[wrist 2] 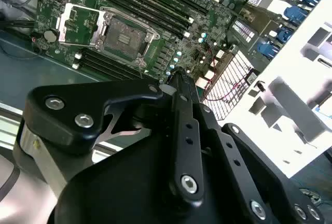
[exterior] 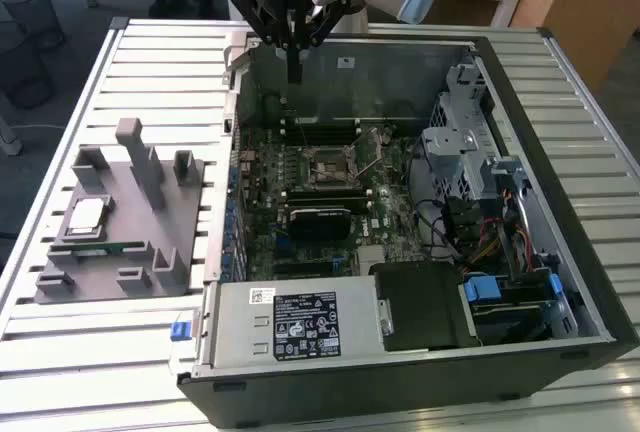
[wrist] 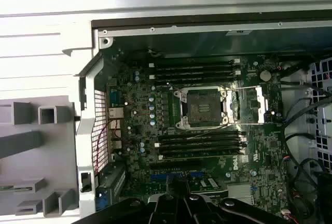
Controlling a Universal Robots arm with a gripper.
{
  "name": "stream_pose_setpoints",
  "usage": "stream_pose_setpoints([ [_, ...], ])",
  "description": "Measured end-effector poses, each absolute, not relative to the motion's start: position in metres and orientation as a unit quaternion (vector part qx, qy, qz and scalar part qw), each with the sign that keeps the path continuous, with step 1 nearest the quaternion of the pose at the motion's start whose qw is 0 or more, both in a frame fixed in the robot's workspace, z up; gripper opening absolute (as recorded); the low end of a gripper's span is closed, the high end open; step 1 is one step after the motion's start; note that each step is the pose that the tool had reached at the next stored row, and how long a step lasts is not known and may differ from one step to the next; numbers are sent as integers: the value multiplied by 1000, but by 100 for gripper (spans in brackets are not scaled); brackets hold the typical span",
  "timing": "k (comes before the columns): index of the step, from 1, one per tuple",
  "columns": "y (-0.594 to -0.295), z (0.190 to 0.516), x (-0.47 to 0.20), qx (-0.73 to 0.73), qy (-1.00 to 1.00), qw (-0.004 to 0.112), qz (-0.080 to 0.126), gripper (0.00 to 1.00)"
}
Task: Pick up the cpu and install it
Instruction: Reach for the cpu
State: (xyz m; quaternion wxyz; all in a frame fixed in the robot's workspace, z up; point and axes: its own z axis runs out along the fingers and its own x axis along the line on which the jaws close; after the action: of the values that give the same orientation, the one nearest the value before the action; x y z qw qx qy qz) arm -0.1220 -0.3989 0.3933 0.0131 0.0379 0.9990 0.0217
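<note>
Slats of a metal table [exterior: 60, 352] run under everything in the exterior view. At that view's left sits a grey holder [exterior: 150, 222] with upright posts. The cpu [exterior: 85, 217] lies flat on it, pale top up, well apart from the gripper. Just beside the cpu, on its near side, a green memory stick [exterior: 112, 247] lies in the same holder.

Right of the holder stands the open case [exterior: 400, 77], its green board [exterior: 262, 192] exposed. The gripper [exterior: 293, 74] hangs over the case's far-left part, near the far wall and above the board. It is clenched, with nothing held. In the second wrist view its black fingers [wrist 2: 181, 110] meet in one narrow tip over the board's edge.

Further right, near the board's middle, the socket [exterior: 328, 165] stands bare. In the first wrist view its metal frame [wrist: 249, 105] is swung open and lies beside it, with rows of memory slots [wrist: 197, 71] on two sides. In the exterior view a black block [exterior: 320, 220] sits on the board just nearer than the socket. A silver power supply [exterior: 290, 322] fills the case's near edge.

At the exterior view's right are a grey drive cage [exterior: 455, 142], loose cables [exterior: 480, 242] and blue tabs [exterior: 490, 289].
</note>
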Motion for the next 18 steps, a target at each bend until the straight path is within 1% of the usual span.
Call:
stream_pose_setpoints([
  [18,-399,393,-128,38,999,13,22,11],
])
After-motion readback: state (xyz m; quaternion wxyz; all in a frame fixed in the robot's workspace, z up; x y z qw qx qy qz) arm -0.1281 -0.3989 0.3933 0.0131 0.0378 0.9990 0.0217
